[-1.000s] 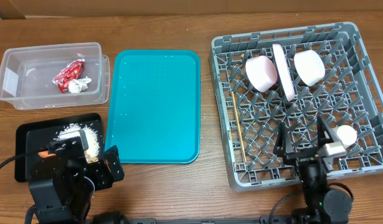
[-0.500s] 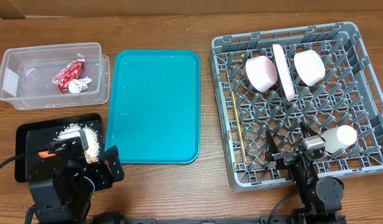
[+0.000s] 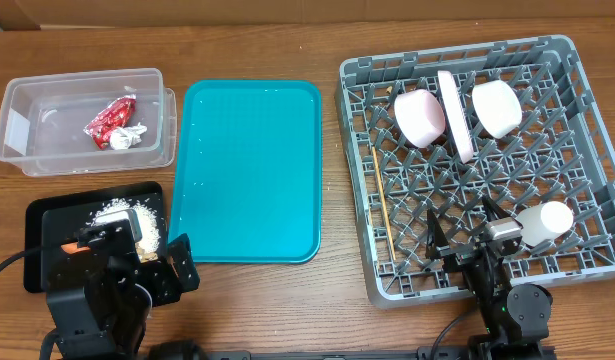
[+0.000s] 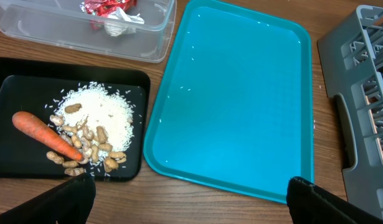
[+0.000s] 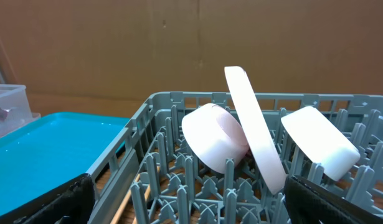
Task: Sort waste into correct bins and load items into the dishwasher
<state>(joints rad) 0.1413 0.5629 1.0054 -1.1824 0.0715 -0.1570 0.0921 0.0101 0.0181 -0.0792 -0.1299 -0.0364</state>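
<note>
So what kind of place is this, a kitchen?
Probably a robot practice setup, not a real kitchen. A grey dish rack, a teal tray and a black tray of food scraps sit on a wooden table, with plain cardboard behind.

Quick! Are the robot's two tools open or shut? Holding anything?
Left tool: open, holding nothing.
Right tool: open, holding nothing.
</note>
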